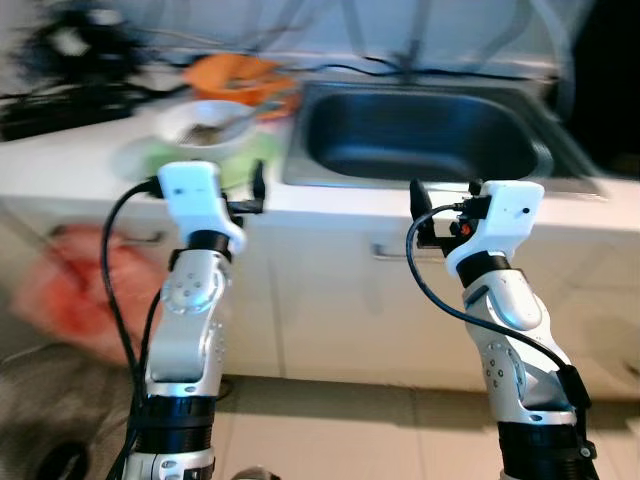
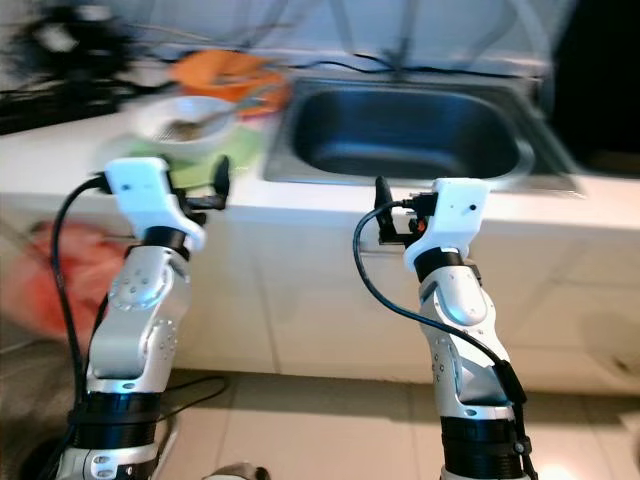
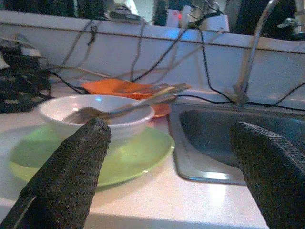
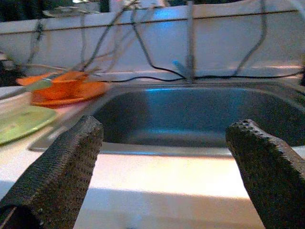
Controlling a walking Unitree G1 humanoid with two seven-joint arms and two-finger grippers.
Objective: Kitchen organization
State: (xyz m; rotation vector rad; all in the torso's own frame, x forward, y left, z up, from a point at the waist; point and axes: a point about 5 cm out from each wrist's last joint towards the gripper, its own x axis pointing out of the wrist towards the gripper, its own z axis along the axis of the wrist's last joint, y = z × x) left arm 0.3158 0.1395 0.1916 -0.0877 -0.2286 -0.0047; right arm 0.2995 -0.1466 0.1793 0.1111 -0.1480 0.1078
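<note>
A white bowl (image 1: 205,125) with a metal utensil (image 3: 128,106) in it rests on a green plate (image 3: 128,157) on the white counter, left of the steel sink (image 1: 420,135). Behind it an orange bowl (image 1: 235,75) sits on an orange plate. My left gripper (image 3: 169,133) is open at the counter's front edge, facing the green plate and the sink's left rim, holding nothing. To its right, my right gripper (image 4: 166,126) hangs open and empty, level with the counter edge before the sink basin (image 4: 190,119).
A faucet (image 3: 248,62) rises behind the sink, and black cables (image 3: 143,62) trail along the back wall. Dark appliances (image 1: 70,60) stand at the counter's far left. White cabinet fronts (image 1: 330,300) are below; a blurred red-orange thing (image 1: 80,285) lies low at left.
</note>
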